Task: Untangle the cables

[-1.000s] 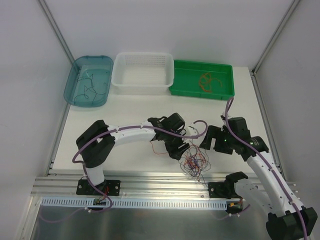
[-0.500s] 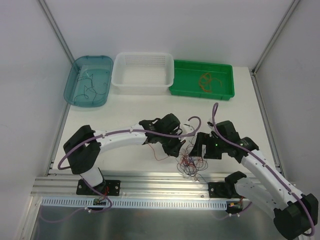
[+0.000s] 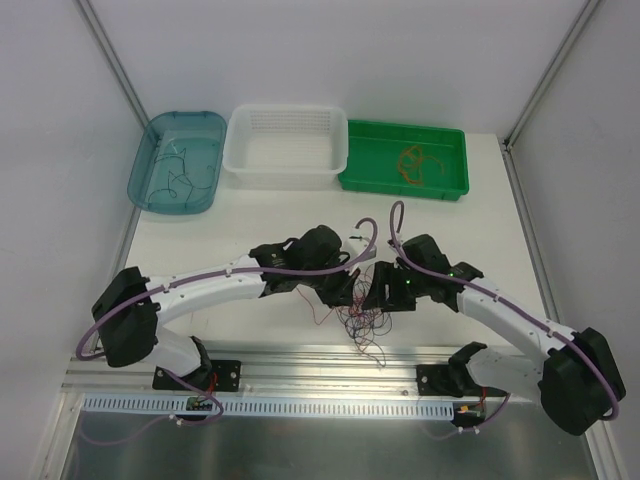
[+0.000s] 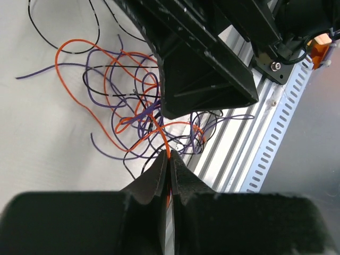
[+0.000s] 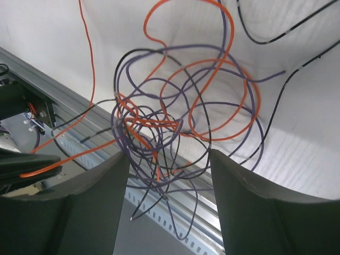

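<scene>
Orange wire (image 4: 163, 141) sits pinched in my left gripper (image 4: 169, 155); my right gripper (image 5: 169, 157) gapes, straddling the cables (image 5: 154, 123)

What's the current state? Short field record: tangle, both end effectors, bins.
tangle: thin orange, purple and black wires, knotted in one clump
left end effector: shut on one orange wire leading out of the clump
right end effector: open, fingers straddling the clump
teal plastic tub: a few dark wires
white perforated basket: no wires seen
green plastic tray: orange wires coiled inside
</scene>
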Robot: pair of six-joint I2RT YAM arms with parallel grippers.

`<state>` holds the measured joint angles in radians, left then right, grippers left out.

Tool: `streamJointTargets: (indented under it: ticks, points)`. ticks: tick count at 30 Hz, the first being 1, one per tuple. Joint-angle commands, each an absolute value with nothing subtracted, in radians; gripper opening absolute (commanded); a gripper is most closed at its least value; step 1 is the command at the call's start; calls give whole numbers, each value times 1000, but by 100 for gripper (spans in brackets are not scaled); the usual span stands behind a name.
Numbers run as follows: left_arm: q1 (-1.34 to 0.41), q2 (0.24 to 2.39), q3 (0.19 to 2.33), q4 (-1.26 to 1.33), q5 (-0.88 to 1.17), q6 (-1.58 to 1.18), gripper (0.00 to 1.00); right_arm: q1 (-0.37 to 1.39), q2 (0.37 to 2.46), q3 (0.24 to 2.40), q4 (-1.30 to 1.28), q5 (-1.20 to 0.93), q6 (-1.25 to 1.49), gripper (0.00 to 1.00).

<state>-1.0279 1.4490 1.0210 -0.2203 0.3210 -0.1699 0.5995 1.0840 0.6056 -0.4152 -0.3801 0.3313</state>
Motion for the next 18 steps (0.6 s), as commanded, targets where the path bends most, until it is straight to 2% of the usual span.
streamJointTargets:
  ticks: [1,5,9,12,13,15,16,18]
  points:
    - [-1029,1338,996,-172,262,-219,0,617,1107,601,-270,-419,373,65]
    - [-1029,1305,970,-150,226,-239,0,650,1147,620,-195,-420,367,65]
    - [-1029,1290,947,-137,192,-268,0,683,1212,629,-115,-445,364,59]
    - [-1029,1284,936,-121,181,-290,0,703,1256,617,-62,-446,374,46]
    - [-1029,1273,934,-114,179,-296,0,706,1264,618,-58,-445,376,37]
    - [-1029,1256,933,-112,164,-308,0,704,1276,618,-57,-427,379,24]
    - [-1029,1231,934,-110,152,-310,0,704,1275,620,-63,-404,377,11]
    - [-1026,1192,931,-113,120,-316,0,703,1267,635,-141,-356,364,1]
